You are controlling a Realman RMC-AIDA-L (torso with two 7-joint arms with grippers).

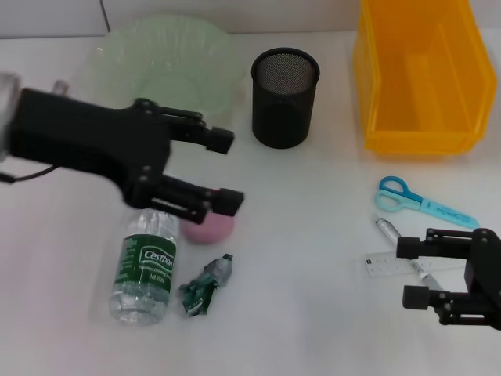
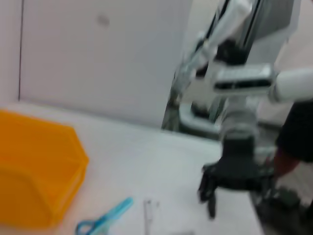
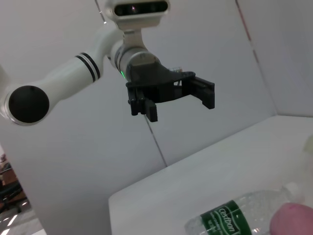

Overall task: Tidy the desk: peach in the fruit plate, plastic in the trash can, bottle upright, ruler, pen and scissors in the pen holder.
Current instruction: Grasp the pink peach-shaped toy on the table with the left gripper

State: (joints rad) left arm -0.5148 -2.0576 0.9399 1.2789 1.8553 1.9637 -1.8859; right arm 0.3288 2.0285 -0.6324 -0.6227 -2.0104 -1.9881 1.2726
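The left claw (image 1: 227,170), wide open and empty, hangs above the round pink peach (image 1: 210,228) beside the lying clear plastic bottle (image 1: 146,265).

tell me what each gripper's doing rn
Left gripper: open, empty, above the peach.
Right gripper: open, empty, over the ruler.

Black metal mesh pen holder (image 1: 285,98), glossy orange plastic bin (image 1: 419,74), clear plastic bottle (image 1: 145,266).
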